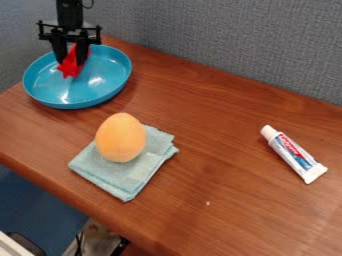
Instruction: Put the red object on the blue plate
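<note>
Red block clamped between part-closed jaws of gripper, over back part of blue plate; whether block touches plate unclear. Transport seems done. Left, likely: release, retreat upward.

Black claw, slim dark fingers

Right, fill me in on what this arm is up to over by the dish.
The gripper points straight down over the blue plate at the table's far left, its jaws closed on the red object, which hangs inside the plate's rim. It has not let go. The orange egg-shaped object sits on the teal cloth, and the toothpaste tube lies off to the right, untouched.
</note>
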Robot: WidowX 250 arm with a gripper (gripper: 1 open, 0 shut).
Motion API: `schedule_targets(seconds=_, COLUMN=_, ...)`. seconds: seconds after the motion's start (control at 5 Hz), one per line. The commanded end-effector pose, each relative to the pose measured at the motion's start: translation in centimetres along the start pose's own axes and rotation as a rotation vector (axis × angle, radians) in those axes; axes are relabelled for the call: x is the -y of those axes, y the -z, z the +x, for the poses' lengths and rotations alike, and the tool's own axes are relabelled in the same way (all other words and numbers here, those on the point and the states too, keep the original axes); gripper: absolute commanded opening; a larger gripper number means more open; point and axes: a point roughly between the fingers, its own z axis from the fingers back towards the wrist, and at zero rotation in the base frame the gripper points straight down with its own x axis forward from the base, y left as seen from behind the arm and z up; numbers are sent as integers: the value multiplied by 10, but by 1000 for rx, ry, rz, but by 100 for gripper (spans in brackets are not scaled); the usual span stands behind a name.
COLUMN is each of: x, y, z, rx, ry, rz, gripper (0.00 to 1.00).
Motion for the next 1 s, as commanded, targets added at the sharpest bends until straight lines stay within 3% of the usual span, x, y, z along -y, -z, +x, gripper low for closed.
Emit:
schedule_targets(seconds=0.0, x=-13, y=-39, z=-3, rx=92, ry=-28, rz=0, gripper=0)
schedule_targets(seconds=0.8, x=-16, y=-47, z=-5, rx=101, ry=-24, rz=-21, gripper=0)
